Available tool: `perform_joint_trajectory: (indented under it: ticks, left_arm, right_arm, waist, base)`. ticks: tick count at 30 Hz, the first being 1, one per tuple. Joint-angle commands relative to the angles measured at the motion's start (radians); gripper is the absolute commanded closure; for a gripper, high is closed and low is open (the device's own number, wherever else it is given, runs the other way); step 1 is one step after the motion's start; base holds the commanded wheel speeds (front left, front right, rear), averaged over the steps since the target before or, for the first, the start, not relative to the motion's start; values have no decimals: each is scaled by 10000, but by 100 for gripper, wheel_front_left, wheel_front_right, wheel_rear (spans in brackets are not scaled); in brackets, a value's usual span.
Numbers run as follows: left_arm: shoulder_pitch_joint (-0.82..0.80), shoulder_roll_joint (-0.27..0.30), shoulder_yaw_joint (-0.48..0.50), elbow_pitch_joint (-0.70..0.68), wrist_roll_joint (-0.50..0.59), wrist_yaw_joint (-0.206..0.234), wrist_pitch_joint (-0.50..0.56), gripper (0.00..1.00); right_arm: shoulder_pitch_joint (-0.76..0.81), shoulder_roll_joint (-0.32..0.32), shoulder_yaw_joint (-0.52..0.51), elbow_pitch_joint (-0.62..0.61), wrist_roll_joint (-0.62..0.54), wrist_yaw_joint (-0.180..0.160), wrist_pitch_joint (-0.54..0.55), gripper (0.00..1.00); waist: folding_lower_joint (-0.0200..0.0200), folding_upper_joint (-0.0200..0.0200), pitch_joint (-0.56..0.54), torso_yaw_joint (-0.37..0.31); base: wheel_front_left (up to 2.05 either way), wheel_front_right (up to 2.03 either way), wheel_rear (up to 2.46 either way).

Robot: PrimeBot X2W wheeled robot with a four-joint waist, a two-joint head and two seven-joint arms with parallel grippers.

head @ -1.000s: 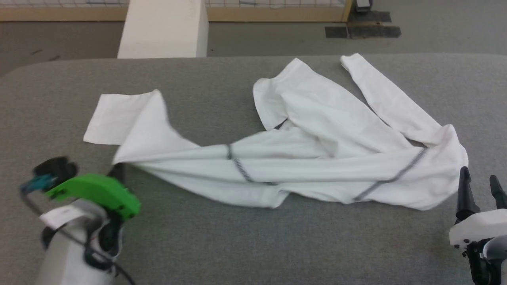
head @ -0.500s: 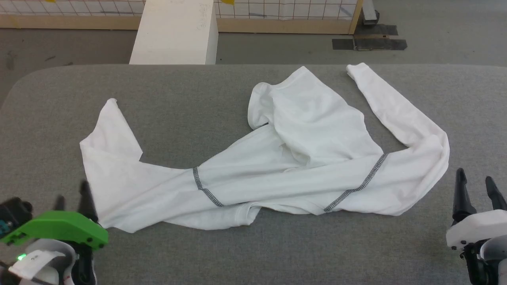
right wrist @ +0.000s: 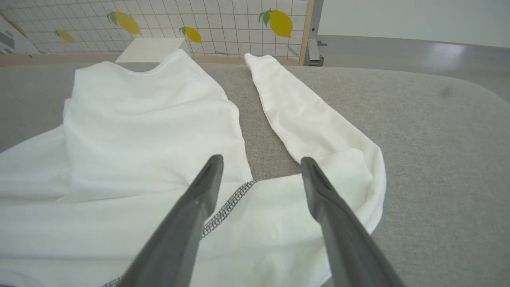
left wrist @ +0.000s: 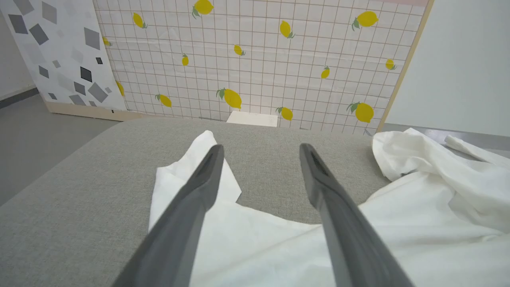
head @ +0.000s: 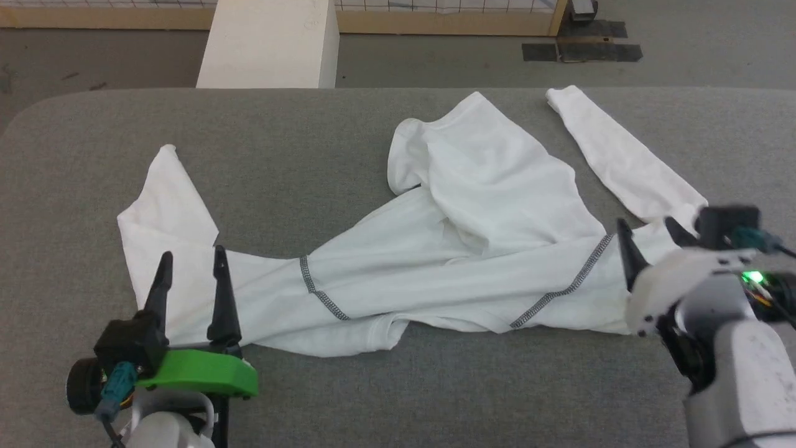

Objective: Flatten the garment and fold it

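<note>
While the garment (head: 435,274) lies rumpled on the grey table (head: 373,398) with its long axis running left to right, the left gripper (head: 191,260), fingers (head: 222,298) wide and empty, hangs over its left end and the right gripper (head: 647,227), equally wide, over its right end.

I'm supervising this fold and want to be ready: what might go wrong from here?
1. The garment lies twisted, a big flap folded over its middle; a pinch may catch several layers and keep the bunching.
2. The right sleeve's cuff lies near the far edge of the table; spreading outward could slide it off.
3. Both jaws stand open over thin cloth; closing may miss it.
</note>
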Motion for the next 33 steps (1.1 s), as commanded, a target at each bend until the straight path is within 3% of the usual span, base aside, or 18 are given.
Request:
perform_joint_trajectory:
  ticks: [1,7,17,18,19,20,25,33]
  left_arm:
    - [-335,-113,4,94,13,-90,-86,0]
    - [-956,-601,-92,311,139,-303,-139,0]
    - [-1351,-1336,-58,646,384,-862,-145,0]
    - [-1358,-1390,-40,686,416,-916,-145,0]
    - [-1373,-1434,-41,718,439,-966,-145,0]
    - [-1404,-1484,-44,750,474,-1029,-145,0]
    - [-1610,-1670,-92,801,602,-1273,-146,0]
    - [-1771,-1813,-241,937,635,-1487,-146,0]
  right_arm:
    - [-710,24,549,76,-366,-13,566,0]
    - [-3075,-68,3100,1400,-786,-13,2781,0]
    - [-4756,-918,5544,4188,-245,-13,5164,0]
    - [-4863,-1016,5574,4307,-181,-13,5258,50]
    - [-4969,-1113,5527,4339,-191,-13,5184,85]
    - [-5061,-1167,5393,4399,-153,-13,5060,100]
    - [-5750,-1419,4731,4585,-386,-13,4317,100]
    - [-7440,-1550,2937,5018,-1860,-13,2309,100]
  waist:
    - [0,0,315,183]
    - [0,0,1018,865]
    - [0,0,1612,2055]
    - [0,0,1658,2141]
    - [0,0,1708,2222]
    - [0,0,1750,2312]
    - [0,0,2050,2802]
    - [0,0,2448,3603]
  base:
    - [0,0,0]
    - [0,0,0]
    - [0,0,0]
    - [0,0,0]
    - [0,0,0]
    - [0,0,0]
    - [0,0,0]
    - [0,0,0]
